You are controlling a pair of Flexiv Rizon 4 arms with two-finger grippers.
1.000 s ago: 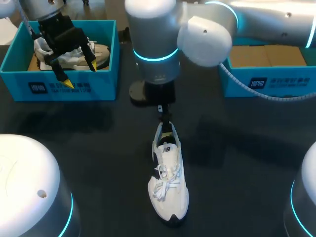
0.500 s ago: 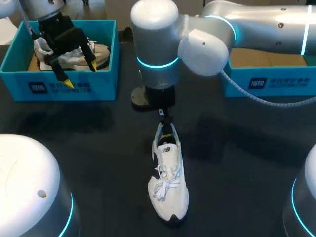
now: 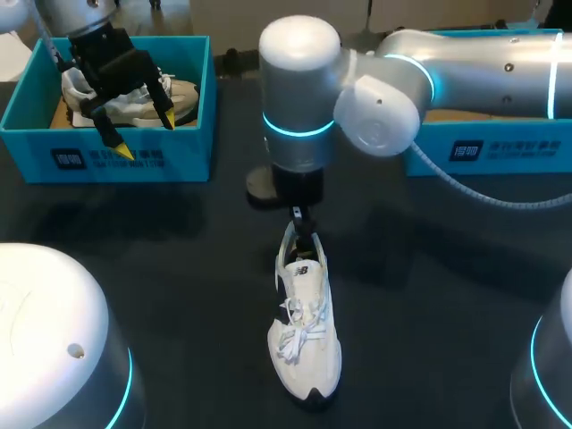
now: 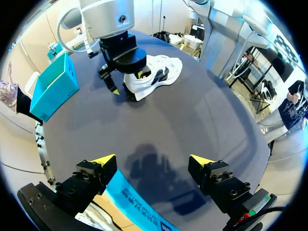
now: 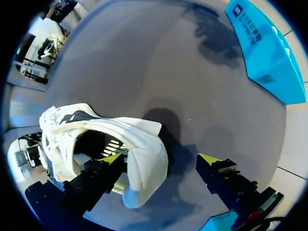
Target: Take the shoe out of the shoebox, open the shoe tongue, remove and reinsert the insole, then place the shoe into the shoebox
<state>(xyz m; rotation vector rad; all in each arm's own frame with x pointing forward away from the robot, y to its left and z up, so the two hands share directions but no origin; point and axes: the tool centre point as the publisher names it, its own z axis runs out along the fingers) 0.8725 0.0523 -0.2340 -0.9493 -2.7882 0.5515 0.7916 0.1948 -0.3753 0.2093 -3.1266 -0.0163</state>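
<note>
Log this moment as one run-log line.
shoe: out on table | left gripper: open, above shoebox | right gripper: open, one finger inside shoe's heel opening

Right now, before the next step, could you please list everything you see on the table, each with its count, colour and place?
shoe: 1, white, on the table's middle, toe toward the camera
second shoe: 1, white, inside the left box
left box: 1, blue, far left of the table
right box: 1, blue, far right, partly hidden by the right arm
table: 1, dark
left gripper: 1, black with yellow tips, open, above the left box
right gripper: 1, black with yellow tips, open, at the shoe's heel, one finger inside the shoe's opening, the other outside
</note>
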